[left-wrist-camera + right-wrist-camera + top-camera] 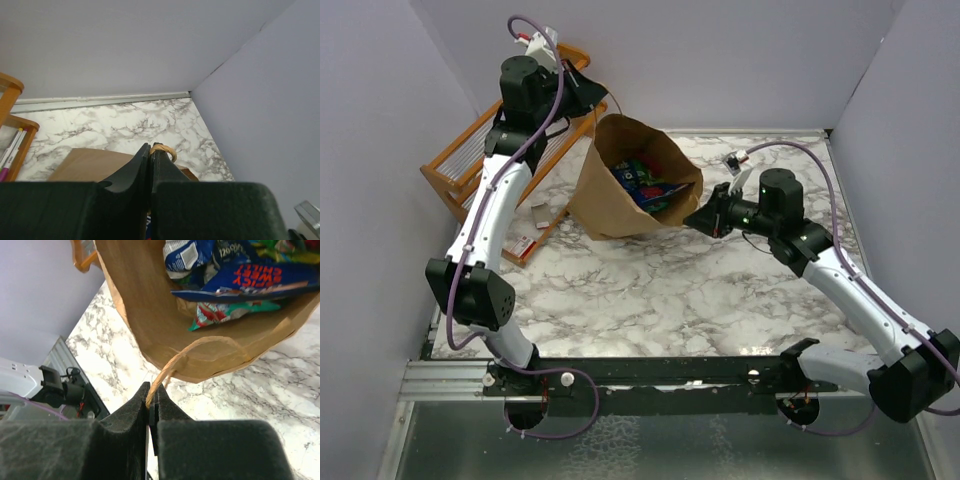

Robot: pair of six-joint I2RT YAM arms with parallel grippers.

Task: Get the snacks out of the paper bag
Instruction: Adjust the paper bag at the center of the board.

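The brown paper bag (pixel 605 205) is held up between both arms with its open mouth tilted toward the top camera. Several glossy snacks (pixel 645 185) lie inside it. My left gripper (pixel 594 103) is at the bag's far rim, shut on a twisted paper handle (pixel 166 149); its tips (pixel 151 148) pinch the loop above the bag's side (pixel 90 162). My right gripper (pixel 694 218) is at the near right rim, and its tips (pixel 151 391) are shut on the other handle (pixel 182 357). A dark blue packet (pixel 240 280) and a teal one (pixel 225 314) show in the bag (pixel 145 315).
An orange wooden rack (pixel 470 165) stands at the back left by the wall, with pens (pixel 11 150) in it. A small red-and-white item (pixel 524 246) and a white scrap (pixel 539 208) lie on the marble table (pixel 670 300) near the rack. Walls close in on three sides.
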